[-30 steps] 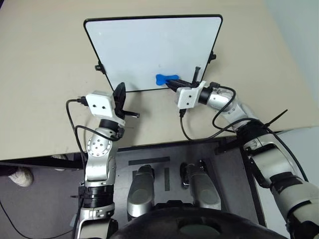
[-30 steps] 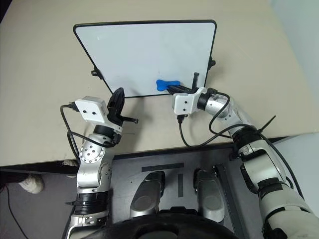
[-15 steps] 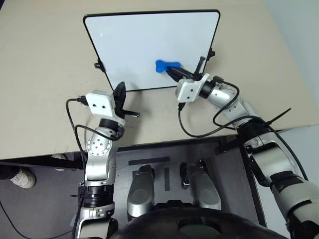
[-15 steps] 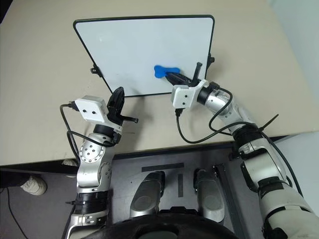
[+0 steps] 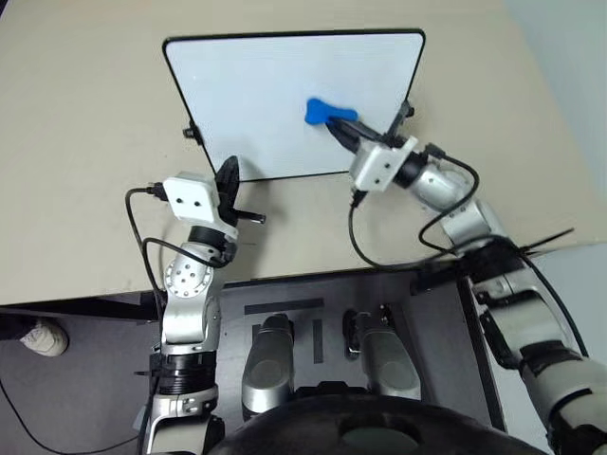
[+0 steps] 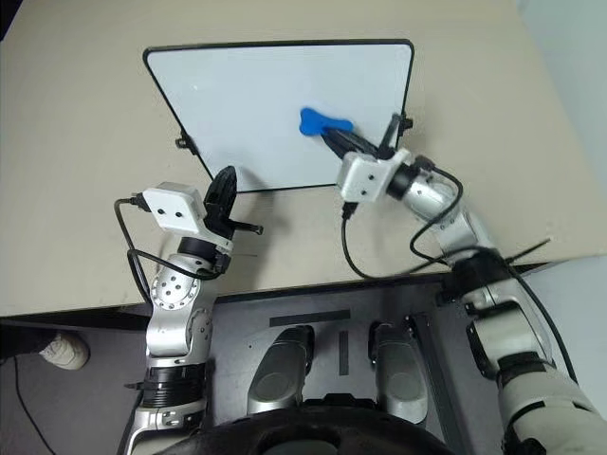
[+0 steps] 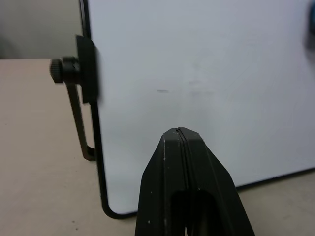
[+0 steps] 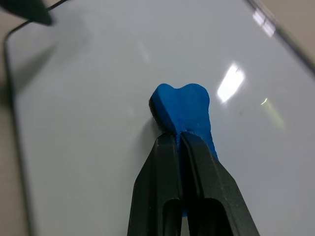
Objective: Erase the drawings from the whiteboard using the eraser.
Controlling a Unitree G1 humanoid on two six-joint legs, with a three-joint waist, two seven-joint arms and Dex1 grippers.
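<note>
**R gripper has eraser against board; L gripper idle at lower-left corner**

Head cam (L/R eye, same scene): whiteboard [image 5: 275,95] sits propped on a beige table [image 5: 85,142], black frame, small black clips at both side edges. Blue eraser [image 5: 329,113] is on the board face, right of centre, roughly mid-height. R gripper [image 5: 343,132] comes in from the lower right, fingers pressed together on the eraser's near end, wide far end sticking out past the tips. L gripper [image 5: 228,180] is near the board's lower-left corner, just in front of the bottom edge, fingers pressed together, nothing in them. No red ink made out on the board face from here.

L wrist cam: L gripper [image 7: 183,132] tips meet with no gap, pointing at the board [image 7: 206,73] surface. Side clip [image 7: 81,73] w/ knob on the frame edge close by; rounded lower corner of the frame beside the fingers. A few faint grey smudges on the white; can't tell what they are.

R wrist cam: R gripper [image 8: 178,135] pinches the eraser [image 8: 183,110]; its flared end sits against the board [image 8: 88,98]. Light glare on the surface beyond it.
</note>
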